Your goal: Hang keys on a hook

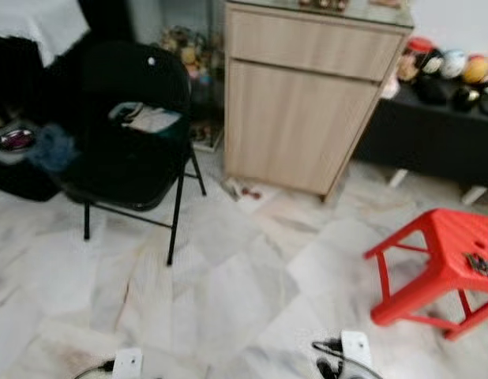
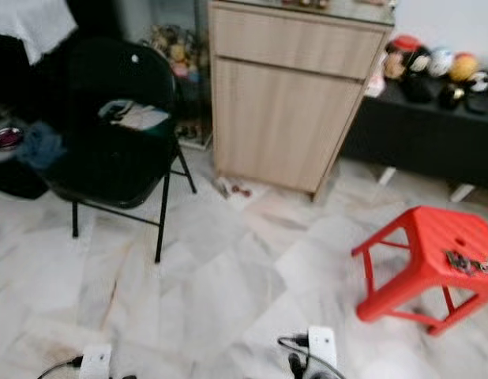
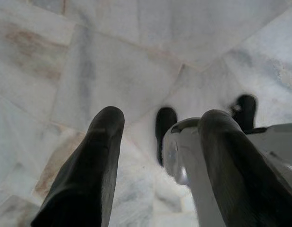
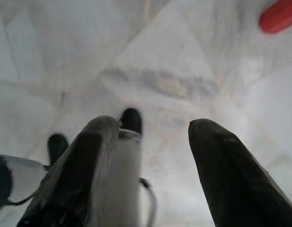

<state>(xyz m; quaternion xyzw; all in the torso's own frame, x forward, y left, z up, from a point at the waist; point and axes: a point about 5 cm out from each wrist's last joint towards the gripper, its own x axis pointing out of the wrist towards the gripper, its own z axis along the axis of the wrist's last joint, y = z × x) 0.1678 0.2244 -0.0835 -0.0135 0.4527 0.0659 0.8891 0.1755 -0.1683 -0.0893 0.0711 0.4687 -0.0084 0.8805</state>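
Keys lie on top of the red stool, near its right edge; stool stands on the marble floor at right. Left gripper hangs over floor w/ fingers spread, nothing held. Right gripper likewise: fingers apart, empty, above floor. Black folding chair at left; wooden cabinet beyond, centre.

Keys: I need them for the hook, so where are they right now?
The keys lie on top of the red stool, at the robot's right, on the marble floor in front of the black bench.
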